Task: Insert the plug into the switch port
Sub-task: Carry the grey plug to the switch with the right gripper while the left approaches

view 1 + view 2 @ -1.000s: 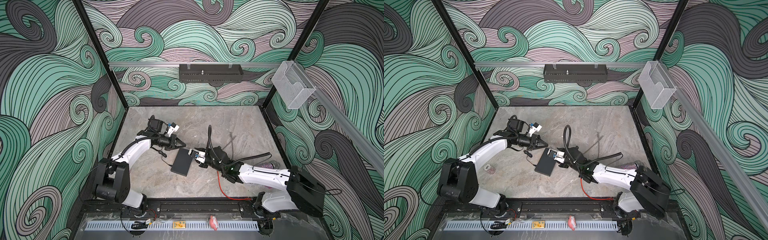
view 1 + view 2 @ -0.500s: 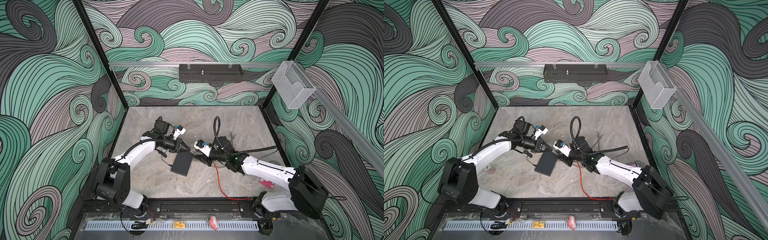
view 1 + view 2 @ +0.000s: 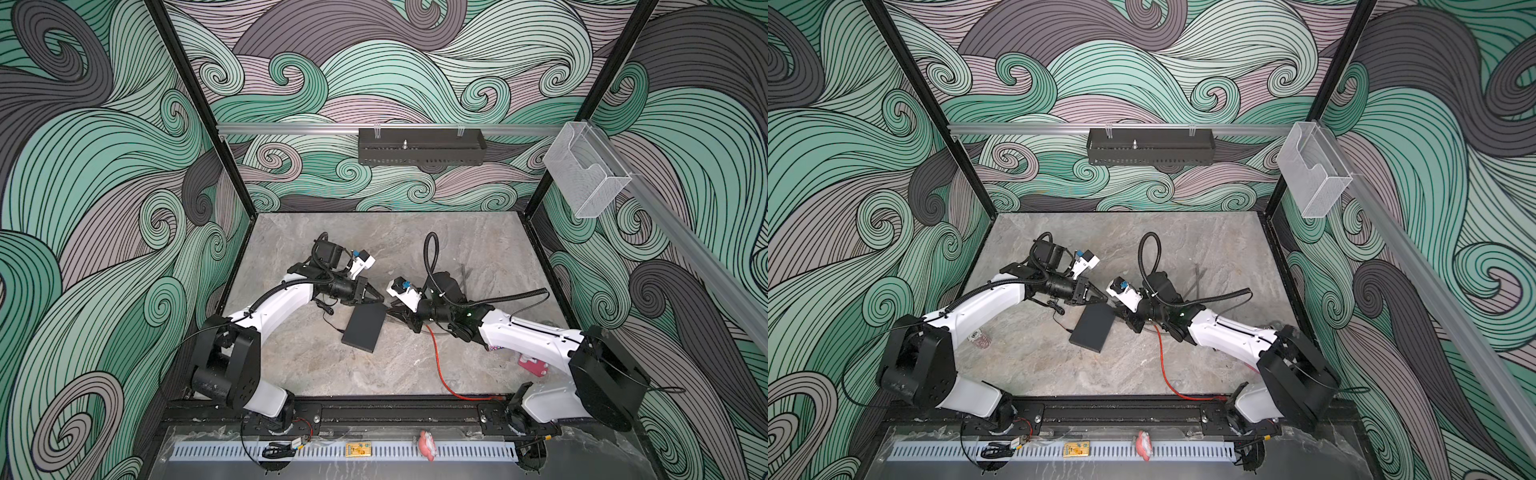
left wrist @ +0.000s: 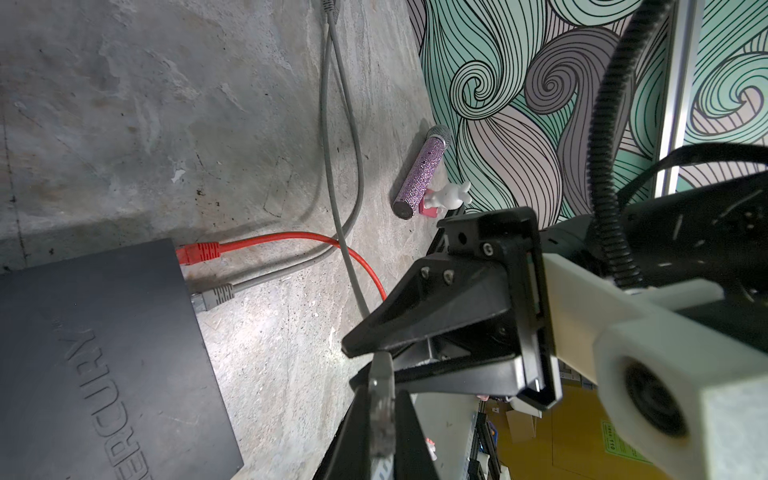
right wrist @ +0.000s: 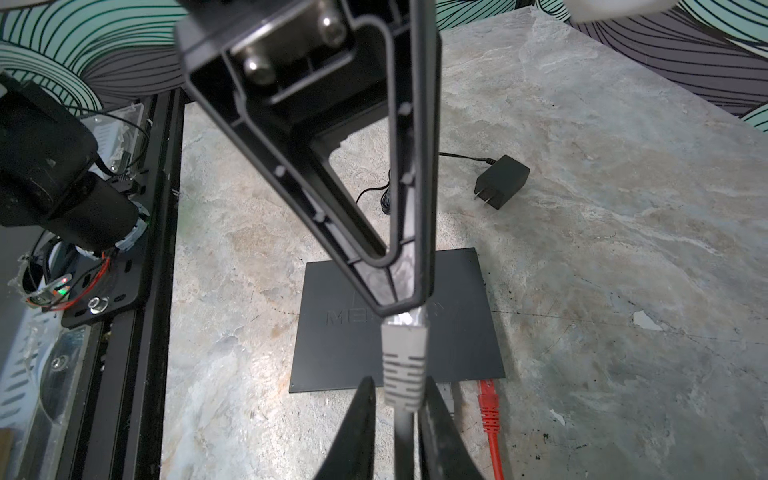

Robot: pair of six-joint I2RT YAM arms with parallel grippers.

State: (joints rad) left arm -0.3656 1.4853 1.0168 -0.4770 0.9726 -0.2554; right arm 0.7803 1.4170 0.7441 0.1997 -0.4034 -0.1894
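Right wrist view: right pincer [image 5: 400, 340] is nearly closed and pinching a grey plug [image 5: 403, 361]. The plug's clear tip is at the left pincer's jaws and its boot lies by the right pincer's jaws. Its grey cable [image 5: 404, 440] trails back toward the wrist. The plug is not in a port. It points at the switch [image 5: 345, 353], which lies flat on the stone tabletop [image 5: 582, 249] just ahead. Can't tell how high the plug sits above the switch edge.

In both top views the switch is at about 9 o'clock from the right pincer, just beside it, with the port edge facing the pincer.

Left wrist view: two connectors are seated in that edge side by side, a red plug [image 4: 199, 253] and a second grey plug [image 4: 212, 297]. In a top view the red cable [image 3: 440, 365] runs off at about 5 o'clock toward the front rail.

Left pincer [image 3: 375, 296]: jaws closed on the clear tip of the plug in the right pincer. Its tip is near the switch's far short end, with the switch at about 6 o'clock from it. Can't tell whether they touch.

Further out, a black adapter [image 5: 503, 187] with a thin cord [image 5: 374, 191] lies beyond the switch, apart from it. By the right wall there's a sparkly purple tube [image 4: 422, 174] with a white rabbit figure [image 4: 451, 197] right beside it.
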